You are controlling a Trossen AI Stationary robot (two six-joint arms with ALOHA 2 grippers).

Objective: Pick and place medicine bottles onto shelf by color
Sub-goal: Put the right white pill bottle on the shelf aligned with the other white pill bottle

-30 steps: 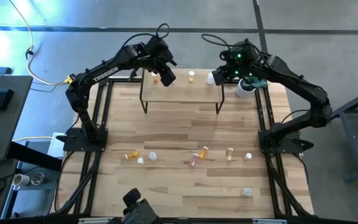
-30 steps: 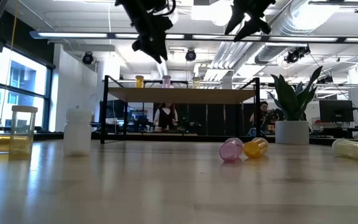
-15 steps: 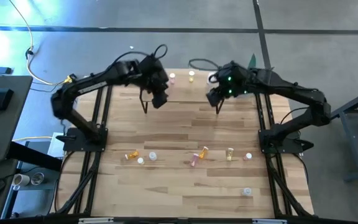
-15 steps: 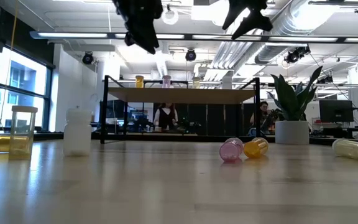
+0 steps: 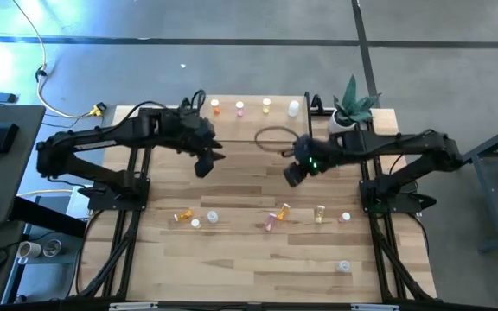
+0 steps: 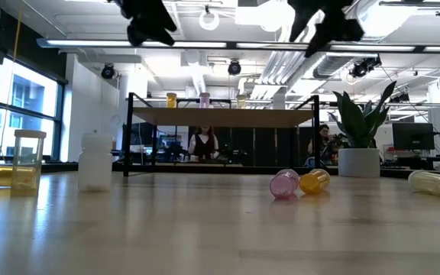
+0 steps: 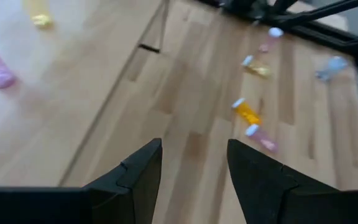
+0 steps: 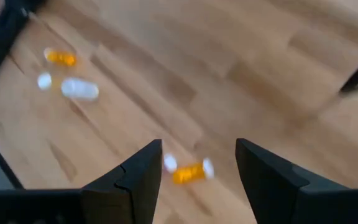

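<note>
Both tools, left tool [image 5: 204, 164] and right tool [image 5: 293, 173], hung spread and empty above the worktop [image 5: 240, 259]; each should descend squarely over one loose bottle [image 5: 284, 210].

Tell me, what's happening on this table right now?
Two robot arms are sorting small pill bottles onto a low wooden shelf. Four bottles stand along the shelf's far edge. Both grippers are open and empty: the left gripper and the right gripper hang over the table in front of the shelf. More bottles, among them an orange one and a pink one, lie on the near part of the table, not yet picked up.
</note>
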